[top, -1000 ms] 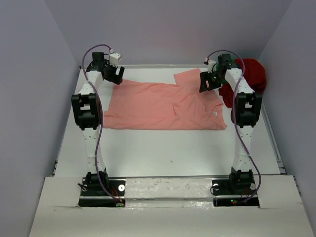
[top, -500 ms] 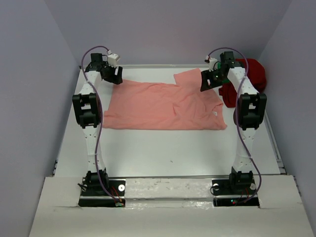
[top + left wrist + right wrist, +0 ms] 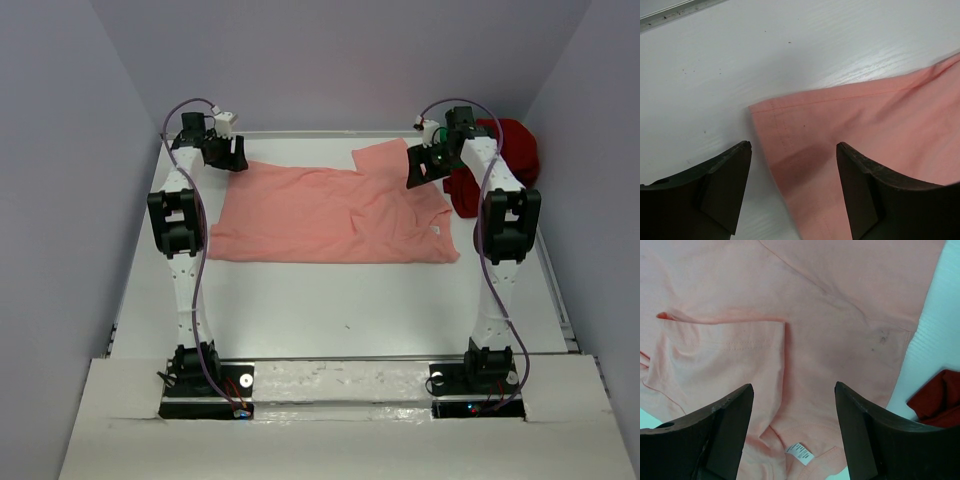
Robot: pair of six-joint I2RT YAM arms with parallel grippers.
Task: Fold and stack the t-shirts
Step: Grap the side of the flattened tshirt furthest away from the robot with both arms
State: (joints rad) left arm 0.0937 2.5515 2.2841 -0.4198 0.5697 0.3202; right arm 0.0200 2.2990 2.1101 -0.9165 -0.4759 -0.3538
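The salmon-pink t-shirt (image 3: 330, 215) lies spread flat across the far half of the table, with its white neck tag (image 3: 436, 230) near its right edge. My left gripper (image 3: 232, 155) is open above the shirt's far left corner (image 3: 770, 115), with nothing between its fingers (image 3: 725, 180). My right gripper (image 3: 420, 165) is open and empty above the shirt's far right part (image 3: 830, 315); the tag (image 3: 800, 453) shows below it. The dark red t-shirt (image 3: 505, 150) lies bunched at the far right, behind the right arm, and shows in the right wrist view (image 3: 937, 400). The green t-shirt shows partly behind the right gripper.
White table (image 3: 330, 300) with a raised rim along its far edge (image 3: 675, 12). Grey walls close in on the left, right and back. Both arm bases stand at the near edge.
My left gripper has moved a little lower over the shirt's corner. My right gripper rose slightly and then held. The shirts have not moved.
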